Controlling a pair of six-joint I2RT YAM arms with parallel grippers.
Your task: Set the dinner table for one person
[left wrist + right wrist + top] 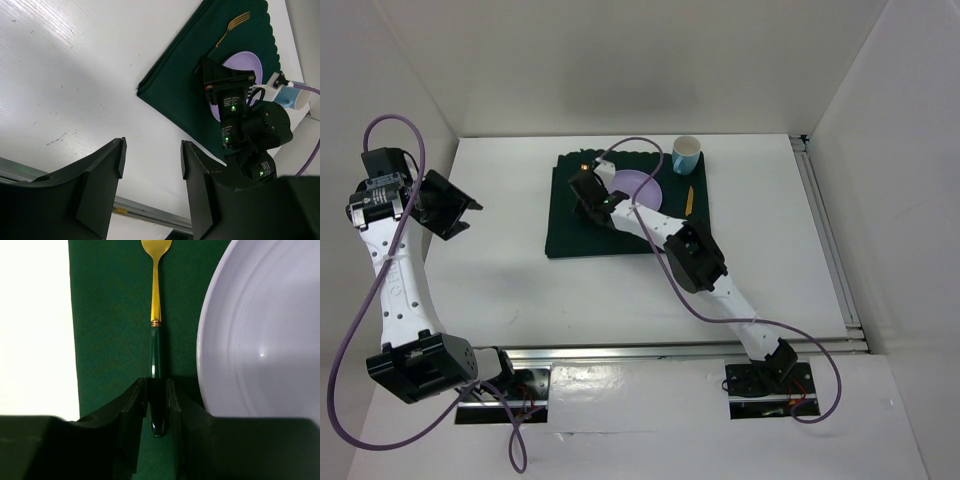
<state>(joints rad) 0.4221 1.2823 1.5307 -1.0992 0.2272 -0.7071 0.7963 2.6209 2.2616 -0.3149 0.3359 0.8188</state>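
The dinner table (500, 280) — a large white, smooth rectangular tabletop — lies beneath both arms, with a metal rail (670, 350) along its near edge and plain white walls (620, 60) around it. It carries one dark green square cloth (570, 235), which holds one round lilac plate (645, 185), one pale blue cup (686, 154), one gold fork (156, 345) with a dark green handle, and one slim gold utensil (689, 200) right of the plate. The right gripper (156, 390) opens around the fork's handle just left of the plate. The left gripper (152, 150) gapes empty above the table's left part.
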